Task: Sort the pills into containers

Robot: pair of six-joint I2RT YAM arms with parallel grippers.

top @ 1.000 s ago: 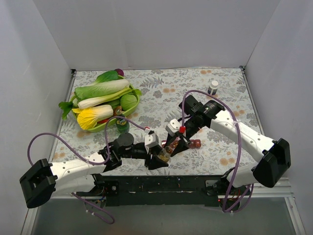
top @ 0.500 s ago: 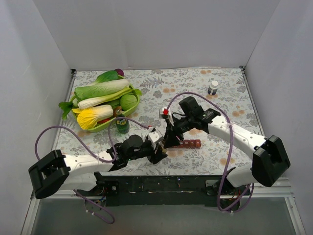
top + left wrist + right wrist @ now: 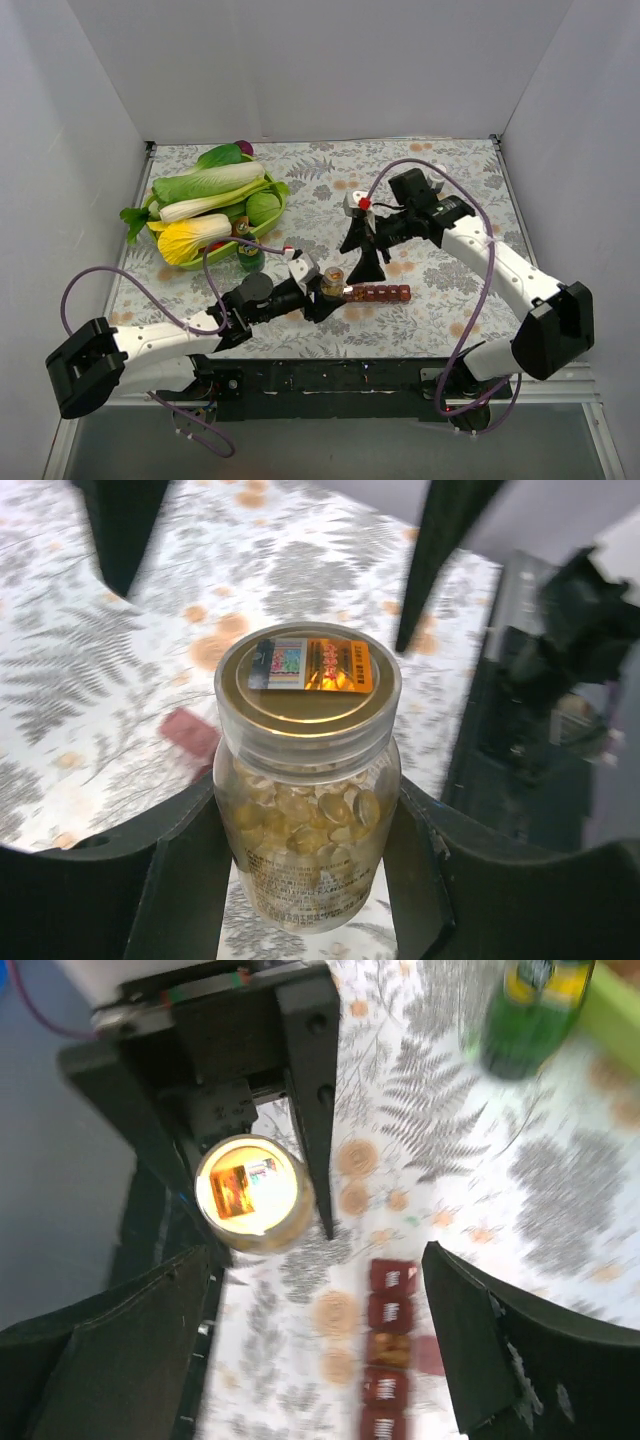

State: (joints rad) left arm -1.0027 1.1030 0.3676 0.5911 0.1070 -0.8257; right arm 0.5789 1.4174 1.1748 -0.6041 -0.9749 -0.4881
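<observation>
Left jaws: pinching the pill bottle (image 3: 307, 780) by its clear body, one finger on each side. The bottle stands upright, gold lid on, and is filled with pale yellow pills. In the top view the bottle (image 3: 333, 279) sits just beside the left end of the containers (image 3: 378, 293). They do not touch.

Right jaws: spread wide and gripping nothing. They hang above the table (image 3: 330, 190), on the far side of the bottle and the strip, with the fingers pointing more sideways than down.

The containers lie flat near the front middle of the table, running left to right. In the right wrist view the strip (image 3: 390, 1360) is blurred. One compartment looks yellowish, and its contents cannot be made out.

The table carries a grey floral cloth. Plain pale walls close it in on the left, right and far sides. A green basket (image 3: 215, 210) of vegetables sits far left, with a green bottle (image 3: 250, 258) just near of it. A white-capped bottle (image 3: 436, 178) stands far right.

The bottle's base is in full view in the left wrist view, clear of the table.

Against the picture from half a second ago, the right jaws have moved away from the left end of the strip toward the far side. The left jaws now stand at that end. The strip has not moved.
</observation>
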